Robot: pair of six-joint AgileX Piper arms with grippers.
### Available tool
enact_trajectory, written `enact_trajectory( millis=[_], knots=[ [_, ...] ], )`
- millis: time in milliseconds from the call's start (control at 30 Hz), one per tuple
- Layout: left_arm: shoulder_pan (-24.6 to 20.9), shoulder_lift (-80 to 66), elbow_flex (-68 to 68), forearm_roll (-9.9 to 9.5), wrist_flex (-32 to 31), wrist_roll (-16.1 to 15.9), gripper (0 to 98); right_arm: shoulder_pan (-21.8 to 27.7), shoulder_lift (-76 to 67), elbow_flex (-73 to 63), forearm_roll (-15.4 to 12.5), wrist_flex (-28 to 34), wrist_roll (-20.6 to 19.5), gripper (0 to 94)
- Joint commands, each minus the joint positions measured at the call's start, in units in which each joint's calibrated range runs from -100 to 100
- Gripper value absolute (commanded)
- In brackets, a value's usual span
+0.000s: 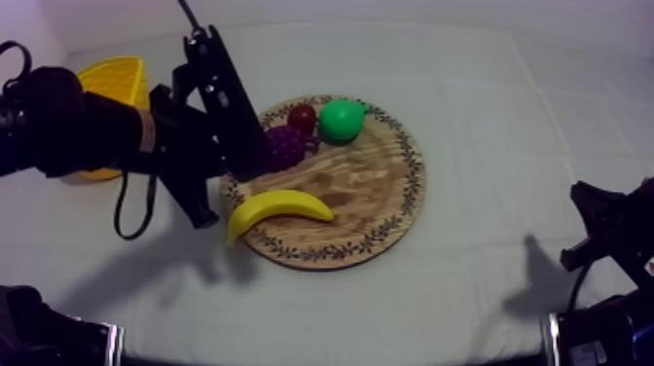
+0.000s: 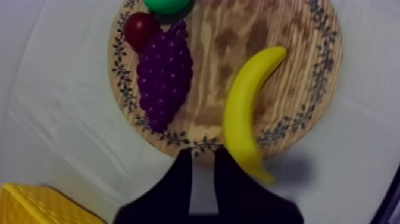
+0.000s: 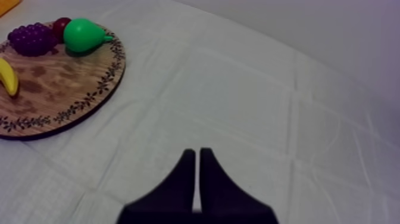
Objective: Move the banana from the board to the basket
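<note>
Two end effectors share the bench: the left end effector, fingers narrowly parted on nothing, hovers at the wooden board's rim, just beside the banana's overhanging end. The banana lies on the board near the grapes. Best next: widen, centre across the banana's middle, then descend. The right end effector sits closed, well off the board; the yellow basket waits beside the board

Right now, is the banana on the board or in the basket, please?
On the board: the banana lies along its rim, one tip overhanging.
</note>
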Motion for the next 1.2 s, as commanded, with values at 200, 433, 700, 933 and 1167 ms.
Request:
enact_trajectory(
  millis=[200, 433, 700, 933, 1167],
  knots=[
    [-0.43, 1.61, -0.33, -1.44, -3.74, -2.99, 17.7, 0.00, -0.04, -0.03, -0.02, -0.01, 0.01, 0.5],
    [1.59, 0.51, 7.65, -5.30, -10.13, 0.45, 17.4, 0.00, -0.04, -0.03, -0.02, -0.01, 0.01, 0.5],
    [2.86, -0.40, 10.17, -7.31, -10.68, 6.24, 36.8, 0.00, -0.04, -0.03, -0.02, -0.01, 0.01, 0.5],
    [3.96, -1.08, 9.97, -7.99, -8.46, 8.33, 77.5, 0.00, -0.04, -0.03, -0.02, -0.01, 0.01, 0.5],
    [3.65, -1.66, 8.87, -7.77, -7.66, 8.88, 88.1, 0.00, -0.04, -0.03, -0.02, -0.01, 0.01, 0.5]
  ],
)
